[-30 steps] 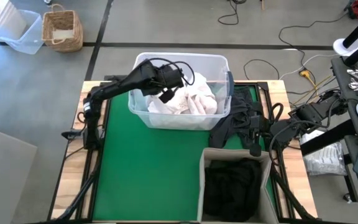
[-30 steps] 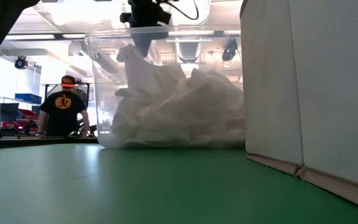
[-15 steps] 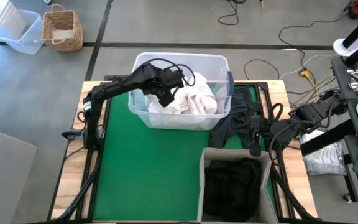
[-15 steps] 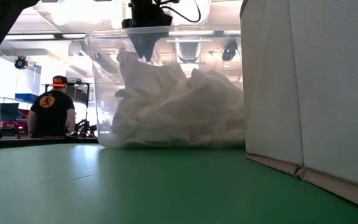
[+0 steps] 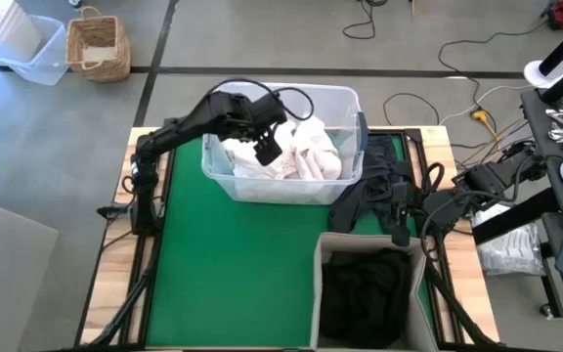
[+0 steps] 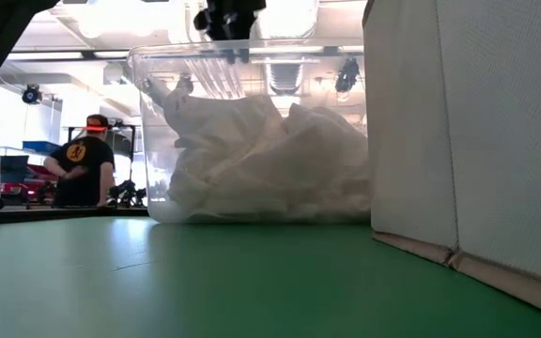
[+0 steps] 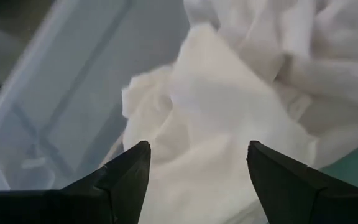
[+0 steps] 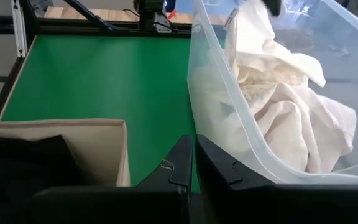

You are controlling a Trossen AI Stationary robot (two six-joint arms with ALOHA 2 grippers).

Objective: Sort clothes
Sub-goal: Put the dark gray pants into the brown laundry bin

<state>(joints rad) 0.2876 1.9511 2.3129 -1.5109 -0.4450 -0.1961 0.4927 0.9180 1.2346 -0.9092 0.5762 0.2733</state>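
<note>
Inside the clear tub (image 5: 225,176) at the far side of the green mat (image 5: 233,264), a heap of white clothes (image 5: 306,156) is piled, and the left gripper (image 5: 268,151) is held just above it with its fingers (image 7: 126,177) spread apart and nothing between them. Dark clothes (image 5: 365,293) are packed in the beige box (image 5: 317,293) at the near right, and more dark cloth (image 5: 369,191) is draped between box and tub, where the right gripper (image 8: 194,163) is parked, pressed shut and empty. Much of the table is blocked by the box wall in the low view, and a person (image 6: 83,174) is seen far behind.
</note>
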